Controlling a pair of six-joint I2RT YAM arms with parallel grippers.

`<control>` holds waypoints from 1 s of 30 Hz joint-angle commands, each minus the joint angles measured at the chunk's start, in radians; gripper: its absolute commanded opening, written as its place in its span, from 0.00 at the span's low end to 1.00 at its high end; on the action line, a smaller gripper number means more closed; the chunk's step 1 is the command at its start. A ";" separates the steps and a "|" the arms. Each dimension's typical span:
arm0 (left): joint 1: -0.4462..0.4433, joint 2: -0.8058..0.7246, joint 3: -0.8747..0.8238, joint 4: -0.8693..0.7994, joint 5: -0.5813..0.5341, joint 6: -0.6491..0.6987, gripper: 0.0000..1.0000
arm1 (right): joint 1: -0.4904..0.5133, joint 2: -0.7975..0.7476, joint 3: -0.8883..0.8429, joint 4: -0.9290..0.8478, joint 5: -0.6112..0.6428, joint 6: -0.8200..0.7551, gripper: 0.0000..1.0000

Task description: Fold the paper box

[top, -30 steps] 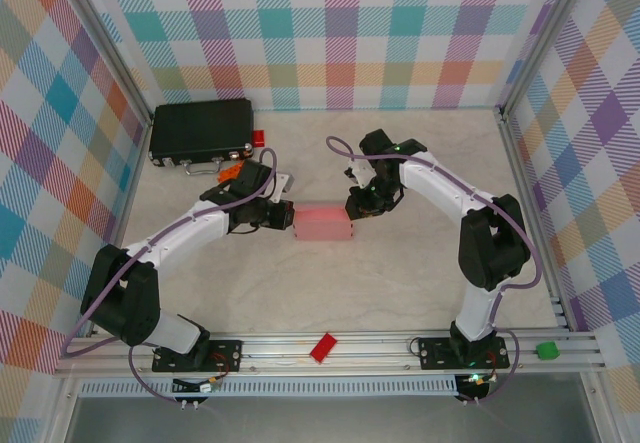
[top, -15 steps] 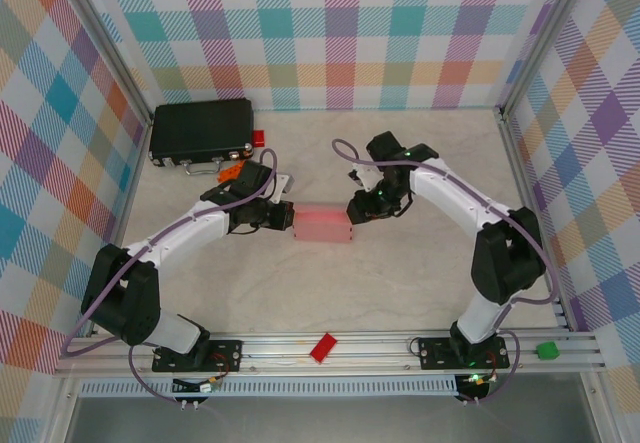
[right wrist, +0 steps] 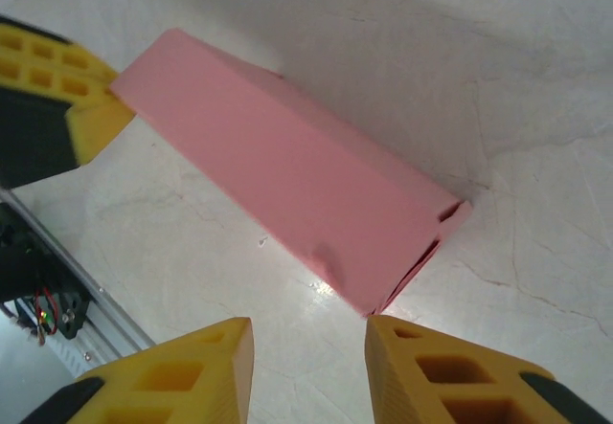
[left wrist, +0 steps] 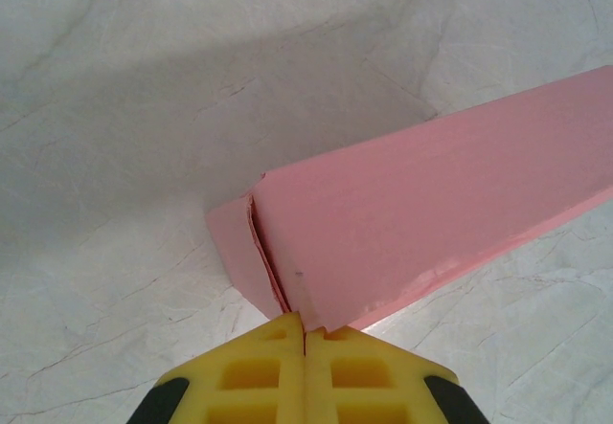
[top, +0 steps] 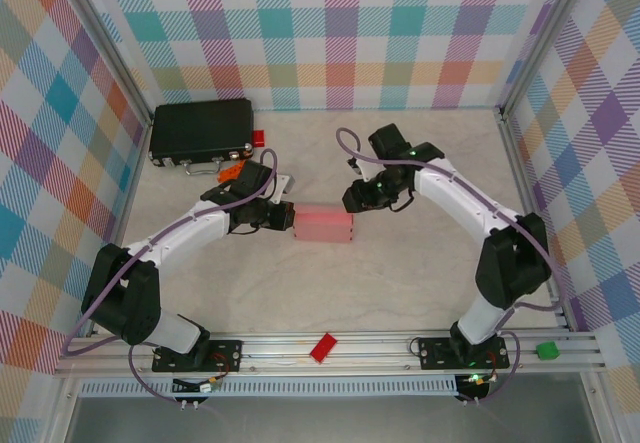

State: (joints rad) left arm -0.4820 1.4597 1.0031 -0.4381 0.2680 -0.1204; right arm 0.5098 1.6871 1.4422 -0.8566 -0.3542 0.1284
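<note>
Box: pale-pink thin-card rectangular box [top: 325,224], closed into shape, lying flat mid-table on the white marbled tabletop [top: 400,283], long axis left to right.
Left gripper [top: 285,217]: clenched, yellow fingers pressed together, tips against the seam at the box's left end.
Right gripper [top: 357,199]: released, fingers apart with nothing between them, just beside the box's right end.
Right end flap: seam gapes slightly.
Other: black rectangular case [top: 200,130] far left; small red block [top: 323,347] on the near rail.

Bare table [top: 400,293] lies open near and right of the paper box [top: 325,224]; the black case [top: 200,131] blocks the far left
</note>
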 commanded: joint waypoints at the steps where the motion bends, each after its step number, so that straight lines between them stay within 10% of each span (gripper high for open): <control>1: -0.007 0.016 -0.004 -0.038 0.001 -0.012 0.04 | -0.003 0.045 0.032 -0.010 0.023 0.040 0.35; 13: -0.007 0.004 -0.006 -0.040 0.008 -0.013 0.05 | -0.004 0.094 -0.009 -0.024 0.023 0.032 0.35; 30: -0.007 -0.166 -0.052 0.082 -0.043 -0.054 0.41 | -0.004 0.108 -0.031 -0.018 0.022 0.027 0.36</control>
State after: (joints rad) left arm -0.4824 1.2911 0.9581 -0.4042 0.2550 -0.1425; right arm 0.5098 1.7721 1.4265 -0.8566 -0.3370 0.1501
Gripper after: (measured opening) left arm 0.403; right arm 0.359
